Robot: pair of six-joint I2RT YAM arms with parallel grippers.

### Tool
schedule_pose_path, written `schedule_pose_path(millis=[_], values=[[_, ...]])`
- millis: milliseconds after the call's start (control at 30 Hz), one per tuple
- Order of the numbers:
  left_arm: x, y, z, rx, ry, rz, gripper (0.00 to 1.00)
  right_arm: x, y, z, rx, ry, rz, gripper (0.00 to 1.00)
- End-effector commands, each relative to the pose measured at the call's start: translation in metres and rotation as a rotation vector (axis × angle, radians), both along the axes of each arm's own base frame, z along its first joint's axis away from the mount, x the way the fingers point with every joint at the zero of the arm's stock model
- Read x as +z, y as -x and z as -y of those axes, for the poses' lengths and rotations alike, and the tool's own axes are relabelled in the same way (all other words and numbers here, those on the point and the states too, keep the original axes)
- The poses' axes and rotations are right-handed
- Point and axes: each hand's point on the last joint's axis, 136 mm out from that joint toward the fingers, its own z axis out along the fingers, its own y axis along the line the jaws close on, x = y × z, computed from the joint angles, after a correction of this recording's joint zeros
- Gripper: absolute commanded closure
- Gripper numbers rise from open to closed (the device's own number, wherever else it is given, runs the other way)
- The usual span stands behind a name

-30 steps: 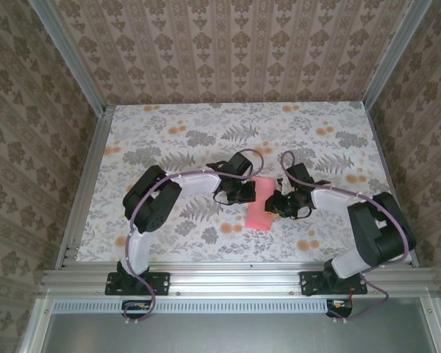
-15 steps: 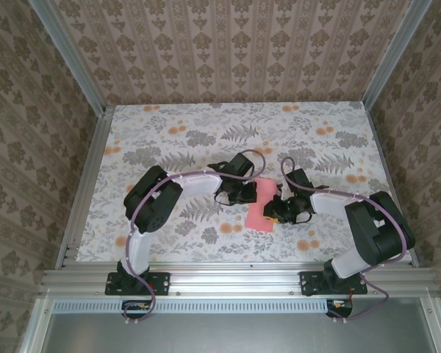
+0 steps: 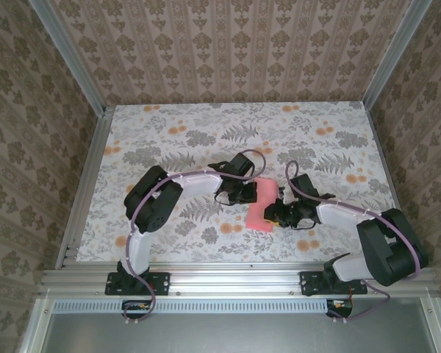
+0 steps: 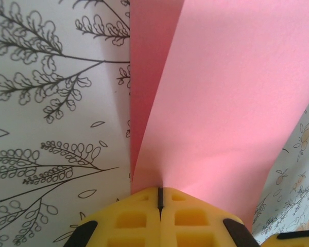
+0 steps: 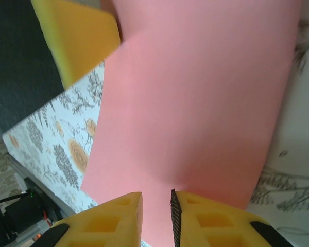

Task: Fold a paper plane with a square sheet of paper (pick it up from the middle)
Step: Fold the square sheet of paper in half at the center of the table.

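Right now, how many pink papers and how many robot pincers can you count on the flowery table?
pink paper sheet: 1
robot pincers: 2 (left pincer, right pincer)
total: 3

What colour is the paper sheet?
Plain salmon-pink; the thin paper sheet shows best in the left wrist view.
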Motion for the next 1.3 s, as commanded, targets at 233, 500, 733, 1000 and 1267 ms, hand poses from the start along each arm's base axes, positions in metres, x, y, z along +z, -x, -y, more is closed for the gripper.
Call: schedule_pose_path(millis=[233, 500, 733, 1000, 1267], values=[[-0.048, 0.026, -0.029, -0.032, -0.175, -0.084, 1.00, -0.039, 0.026, 0.016, -0.021, 0.120, -0.124, 0.77], [-0.047, 0.027, -0.029, -0.036, -0.175, -0.084, 1.00, 0.003, 0.025, 0.002, -0.003, -0.011, -0.027, 0.76], [-0.047, 0.027, -0.028, -0.042, -0.174, -0.084, 1.00, -0.029, 0.041, 0.012, -0.013, 0.056, -0.117, 0.76], [-0.047, 0.027, -0.029, -0.045, -0.177, -0.079, 1.00, -0.002, 0.024, 0.018, -0.023, 0.111, -0.044, 0.76], [-0.045, 0.027, -0.030, -0.045, -0.178, -0.074, 1.00, 0.039, -0.040, 0.011, -0.046, 0.065, 0.125, 0.77]])
